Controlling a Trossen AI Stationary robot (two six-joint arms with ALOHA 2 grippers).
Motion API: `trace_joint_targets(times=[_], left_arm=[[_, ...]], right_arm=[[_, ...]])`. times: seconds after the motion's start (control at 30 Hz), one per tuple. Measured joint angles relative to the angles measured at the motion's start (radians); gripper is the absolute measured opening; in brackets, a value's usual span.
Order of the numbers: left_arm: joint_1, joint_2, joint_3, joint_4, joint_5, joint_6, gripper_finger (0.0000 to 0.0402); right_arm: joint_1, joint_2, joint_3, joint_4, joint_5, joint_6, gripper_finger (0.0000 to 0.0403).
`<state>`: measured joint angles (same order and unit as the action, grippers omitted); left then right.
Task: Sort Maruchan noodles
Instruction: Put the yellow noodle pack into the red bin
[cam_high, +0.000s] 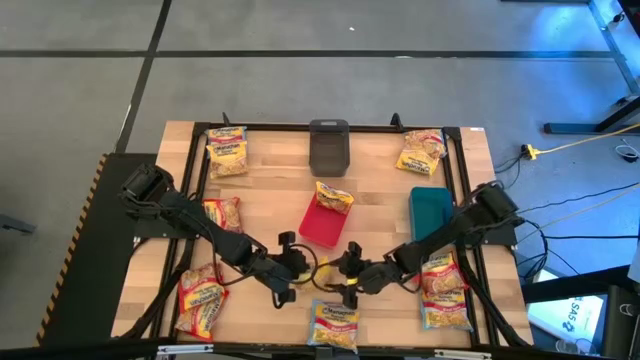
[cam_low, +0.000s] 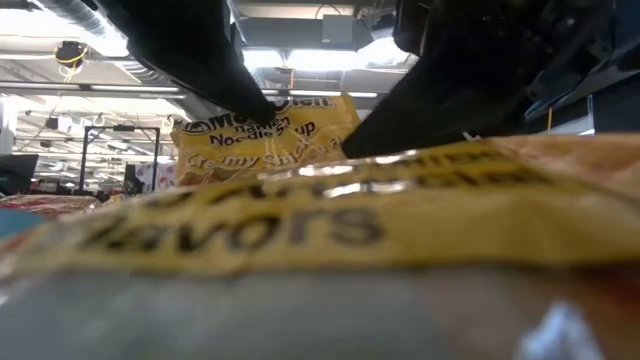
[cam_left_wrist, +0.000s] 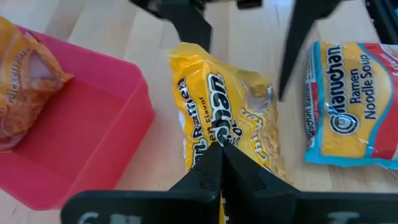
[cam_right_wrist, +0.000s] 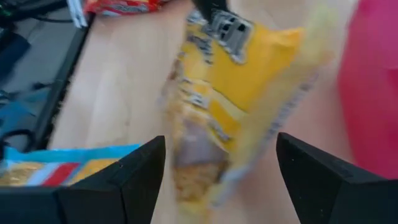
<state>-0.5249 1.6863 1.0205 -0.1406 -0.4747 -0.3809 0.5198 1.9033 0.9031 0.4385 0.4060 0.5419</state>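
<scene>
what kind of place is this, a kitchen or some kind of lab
Most likely a robotics lab or workshop, not a kitchen: a wooden table on a bare grey floor, cables trailing beside it, and in the low view exposed ceiling ducts and strip lights.

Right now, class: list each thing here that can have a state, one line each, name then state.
left gripper: shut on the yellow noodle packet
yellow noodle packet: pinched at one edge, between the two grippers
right gripper: open, jaws either side of the packet, not gripping
red bin: holds one packet
grey bin: looks empty
teal bin: looks empty
</scene>
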Motion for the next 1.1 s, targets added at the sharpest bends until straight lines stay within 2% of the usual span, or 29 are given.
trace_joint_targets(times=[0.43,0.53,0.67,0.77,0.83,1.1], left_arm=[[-0.001,0.000,0.000,0.091,-0.012,0.078,0.0000],[-0.001,0.000,0.000,0.091,-0.012,0.078,0.0000],[-0.001,0.000,0.000,0.093,0.010,0.078,0.0003],[0.004,-0.003,0.001,0.096,0.020,0.061,0.0026],[0.010,-0.021,0.001,0.080,0.028,0.054,0.0050],[0.050,-0.132,0.002,0.012,0.082,0.047,0.0144]], right_arm=[[-0.049,0.012,0.000,0.093,-0.050,-0.078,0.0268],[-0.049,0.012,0.000,0.090,-0.059,-0.098,0.0236],[-0.049,0.012,0.000,0.082,-0.060,-0.132,0.0160],[-0.049,0.012,0.000,0.081,-0.059,-0.168,0.0104],[-0.049,0.010,0.000,0.082,-0.059,-0.200,0.0085],[-0.049,-0.003,0.000,0.056,-0.059,-0.237,0.0094]])
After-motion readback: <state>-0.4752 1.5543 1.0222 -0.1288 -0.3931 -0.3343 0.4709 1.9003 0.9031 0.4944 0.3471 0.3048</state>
